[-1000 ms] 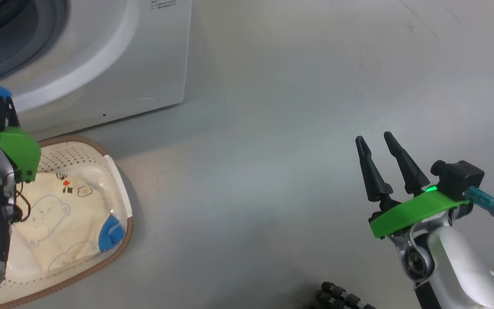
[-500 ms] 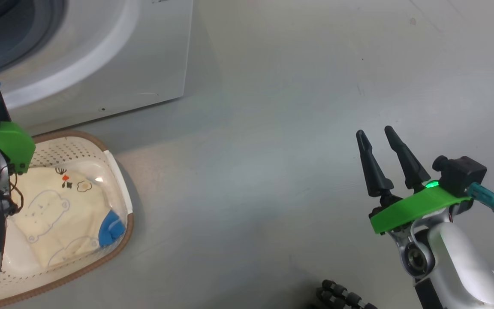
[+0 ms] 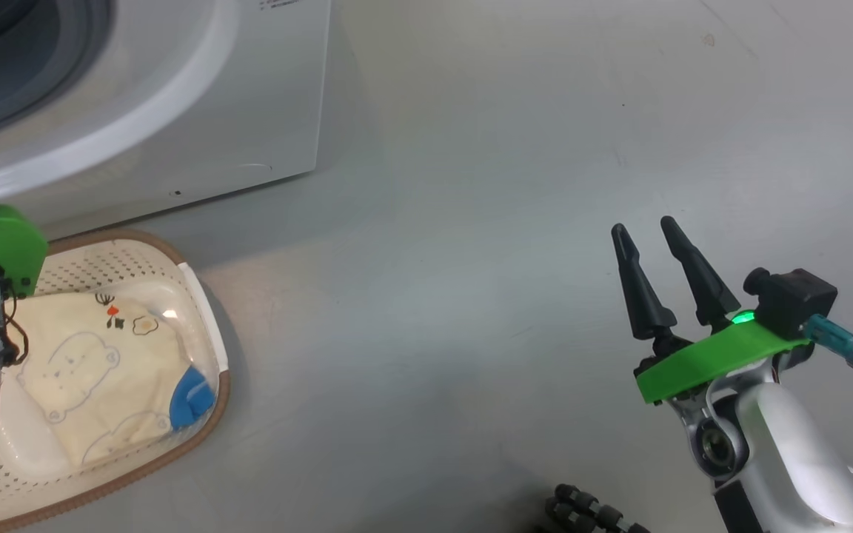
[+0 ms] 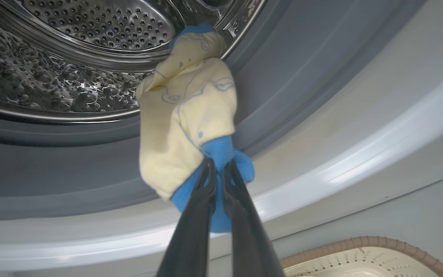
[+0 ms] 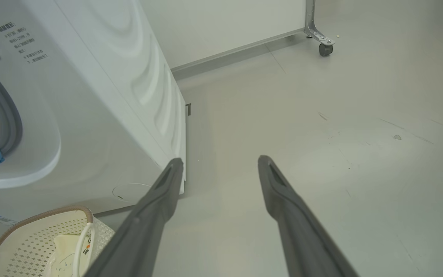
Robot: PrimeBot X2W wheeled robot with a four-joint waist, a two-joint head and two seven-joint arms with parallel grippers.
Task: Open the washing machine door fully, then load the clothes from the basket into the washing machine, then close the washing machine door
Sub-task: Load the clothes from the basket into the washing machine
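My left gripper (image 4: 217, 166) is shut on the blue cuff of a pale yellow garment (image 4: 187, 111) with faint blue bear outlines. It holds the garment up against the grey gasket (image 4: 90, 161), just below the steel drum (image 4: 71, 57) of the white washing machine (image 3: 175, 89). The cream basket (image 3: 138, 244) sits on the floor by the machine's front, and another pale yellow bear-print garment (image 3: 93, 385) with a blue piece (image 3: 191, 396) lies in it. Far off to the right, my right gripper (image 3: 646, 231) hangs open and empty over the floor. The door is out of view.
Bare grey floor (image 3: 471, 259) stretches to the right of the machine. A partition on a caster wheel (image 5: 324, 49) stands behind the machine's right side. A black ribbed cable (image 3: 582, 511) lies near my base. My left wrist's green mount (image 3: 4, 240) overlaps the basket's far corner.
My left arm has edged slightly to the left, nearly out of the head view. The head view has shifted slightly. The right gripper has hardly moved.
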